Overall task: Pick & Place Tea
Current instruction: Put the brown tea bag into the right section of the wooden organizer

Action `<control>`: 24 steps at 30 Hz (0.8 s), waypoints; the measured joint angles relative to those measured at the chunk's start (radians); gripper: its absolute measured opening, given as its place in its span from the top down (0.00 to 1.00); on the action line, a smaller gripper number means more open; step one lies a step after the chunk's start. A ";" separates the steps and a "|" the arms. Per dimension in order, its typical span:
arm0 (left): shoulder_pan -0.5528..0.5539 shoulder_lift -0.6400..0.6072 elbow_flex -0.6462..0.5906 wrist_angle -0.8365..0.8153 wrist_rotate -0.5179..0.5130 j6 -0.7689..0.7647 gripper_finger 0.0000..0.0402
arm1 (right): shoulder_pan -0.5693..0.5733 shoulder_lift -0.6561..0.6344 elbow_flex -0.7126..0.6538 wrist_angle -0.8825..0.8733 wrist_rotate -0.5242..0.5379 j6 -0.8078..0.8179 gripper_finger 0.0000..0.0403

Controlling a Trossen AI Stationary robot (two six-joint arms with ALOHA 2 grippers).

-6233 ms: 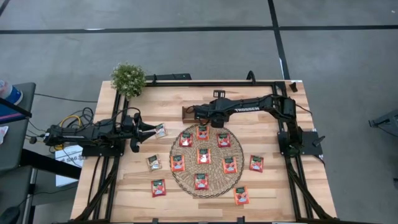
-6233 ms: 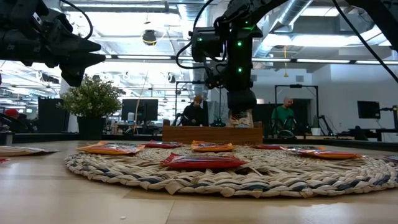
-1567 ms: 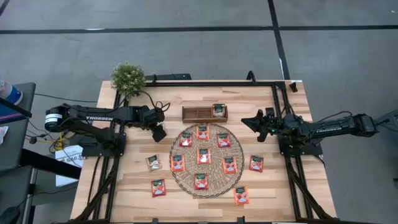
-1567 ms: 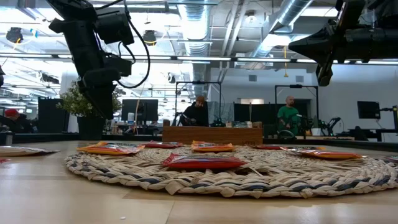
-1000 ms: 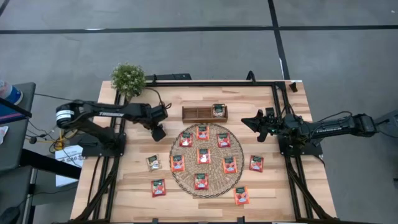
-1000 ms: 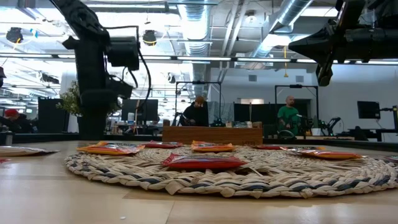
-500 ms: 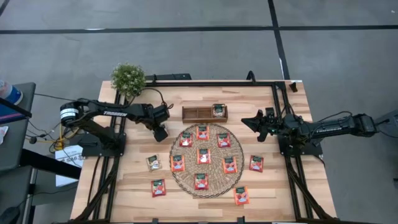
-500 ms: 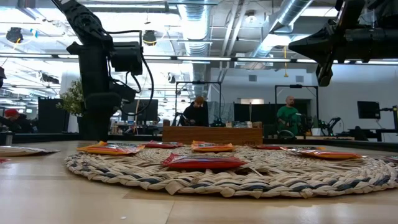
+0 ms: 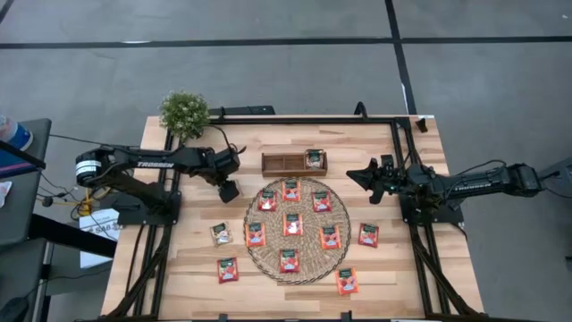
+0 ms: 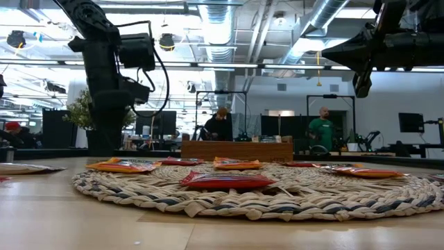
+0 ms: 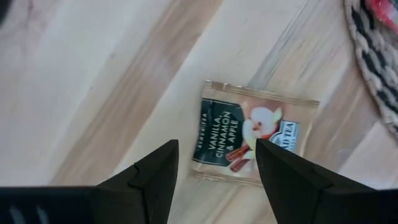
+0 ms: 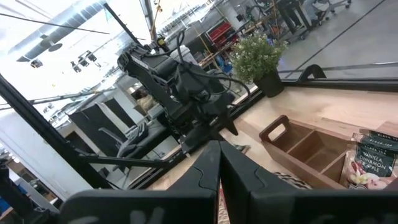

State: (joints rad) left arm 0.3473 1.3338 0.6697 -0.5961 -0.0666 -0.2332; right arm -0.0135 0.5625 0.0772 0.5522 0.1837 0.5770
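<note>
Several red-orange tea sachets lie flat on the round woven mat, and three more lie on the bare wood around it. A pale sachet lies flat on the table left of the mat; the left wrist view shows it below my open fingers. My left gripper points down, just above that sachet, touching nothing. Another pale sachet stands in the wooden tray's right compartment. My right gripper is shut and empty, raised over the table's right side.
The wooden compartment tray sits at the mat's far edge. A potted plant stands at the far left corner. Black frame rails run along the table's left, right and far sides. People stand in the room beyond the table.
My left gripper has come lower and turned to point down over the same spot left of the mat. No sachet has moved.
</note>
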 joint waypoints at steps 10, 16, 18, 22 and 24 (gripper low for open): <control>0.000 0.115 0.000 0.051 -0.047 0.065 0.48 | 0.000 0.000 0.000 0.001 0.000 0.002 1.00; 0.000 0.197 0.010 0.059 -0.026 0.065 0.49 | 0.000 0.000 0.000 0.001 0.000 0.026 1.00; 0.001 0.201 0.010 0.063 -0.017 0.065 0.51 | 0.000 0.000 0.000 0.001 0.000 0.026 1.00; 0.000 0.190 0.004 0.066 -0.017 0.064 0.59 | 0.000 0.000 0.000 0.001 0.000 0.026 1.00; 0.000 0.176 0.002 0.065 -0.017 0.063 0.65 | 0.000 0.000 0.000 0.001 0.000 0.026 1.00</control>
State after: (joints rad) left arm 0.3470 1.5097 0.6712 -0.5314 -0.0832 -0.1705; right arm -0.0135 0.5625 0.0772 0.5533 0.1839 0.6029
